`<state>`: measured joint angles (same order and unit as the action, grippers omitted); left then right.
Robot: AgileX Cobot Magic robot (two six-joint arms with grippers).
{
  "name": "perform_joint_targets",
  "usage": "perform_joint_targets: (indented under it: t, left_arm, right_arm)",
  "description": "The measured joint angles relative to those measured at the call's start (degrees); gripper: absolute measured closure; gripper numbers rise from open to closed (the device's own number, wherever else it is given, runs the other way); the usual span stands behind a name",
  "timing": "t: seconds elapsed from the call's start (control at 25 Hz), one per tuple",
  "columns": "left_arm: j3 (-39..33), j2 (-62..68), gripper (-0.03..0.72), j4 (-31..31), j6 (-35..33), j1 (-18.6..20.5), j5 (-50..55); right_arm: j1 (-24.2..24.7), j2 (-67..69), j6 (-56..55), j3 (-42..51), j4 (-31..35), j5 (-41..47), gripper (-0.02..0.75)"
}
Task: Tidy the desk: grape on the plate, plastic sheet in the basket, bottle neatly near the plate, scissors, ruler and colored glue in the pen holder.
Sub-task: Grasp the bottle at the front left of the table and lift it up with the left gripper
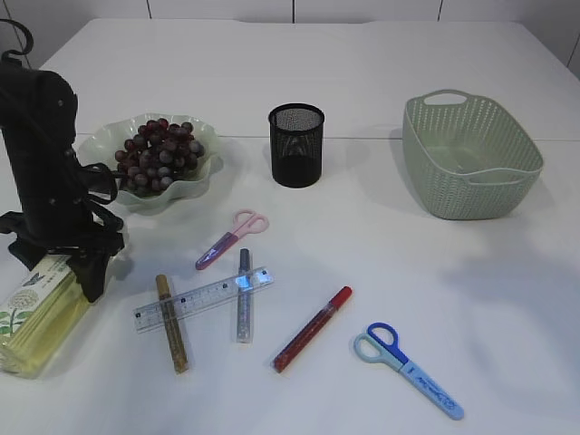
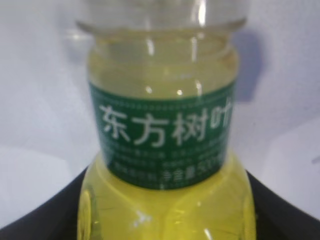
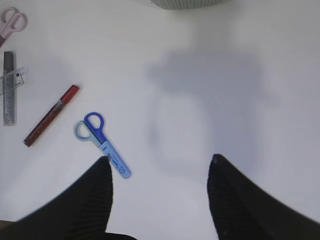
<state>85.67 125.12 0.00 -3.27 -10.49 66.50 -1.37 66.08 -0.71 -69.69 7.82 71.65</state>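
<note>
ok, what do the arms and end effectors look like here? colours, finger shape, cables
Left arm: matte black, blocky housing, black cables looped beside it and curling at the top. Left end effector: black. Right end effector: two broad black fingers with fine ribbed texture and rounded tips. No markings or labels visible.

My left gripper [image 1: 68, 258] is low, jaws clamped; my right gripper [image 3: 159, 172] hangs high, jaws spread.
</note>
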Motion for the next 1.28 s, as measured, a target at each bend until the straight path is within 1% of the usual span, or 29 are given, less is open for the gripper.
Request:
perform_joint_targets:
  t: [0.24,0.52,0.6,0.72,0.96,1.08,1.28]
  left_arm:
    - [0.0,-0.3,0.209,0.0,3.8,0.0,0.0]
    - [-0.2,-5.2,0.209,-1.1,5.1,0.0,0.5]
    - [-1.5,-7.2,0.209,-1.1,5.6,0.0,0.4]
    - [-6.1,-12.3,0.209,-1.1,7.0,0.0,-2.2]
    - [-21.0,-26.8,0.209,-1.9,9.5,0.0,-11.7]
    - [-25.8,-35.8,0.209,-2.2,10.3,0.0,-15.8]
    - [-32.2,-50.6,0.209,-2.1,10.5,0.0,-27.1]
  right_arm:
    - [0.0,0.0,0.0,0.0,0.0,0.0,0.262]
    - [0.0,0.0,0.0,0.0,0.0,0.0,0.262]
    - [0.0,0.0,0.0,0.0,0.0,0.0,0.262]
    - [0.0,0.0,0.0,0.0,0.0,0.0,0.262]
    - [0.0,0.0,0.0,0.0,0.0,0.0,0.262]
    - [0.0,0.0,0.0,0.0,0.0,0.0,0.262]
    - [0.0,0.0,0.0,0.0,0.0,0.0,0.262]
